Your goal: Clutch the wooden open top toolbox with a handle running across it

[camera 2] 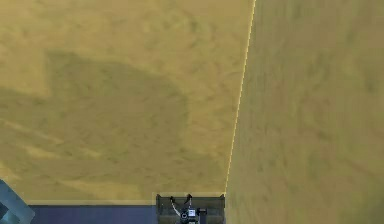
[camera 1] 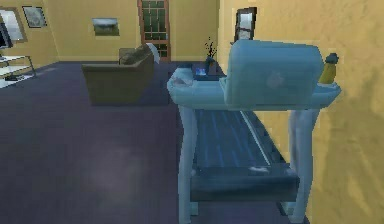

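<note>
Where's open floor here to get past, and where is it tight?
Open: the dark floor this side of the armchair, left of the treadmill in the forward view. Crowded: the forward view's right, where the treadmill stands beside the yellow wall.

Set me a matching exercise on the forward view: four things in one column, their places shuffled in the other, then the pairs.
Things
1. pale blue treadmill
2. brown armchair
3. yellow bottle
4. dark wooden door with glass panes

Places
A. far back, at the view's top middle
B. on the right end of the blue console
C. left of the middle, in the middle distance
D. nearest, in the view's lower right

Pairs: 1-D, 2-C, 3-B, 4-A
</note>
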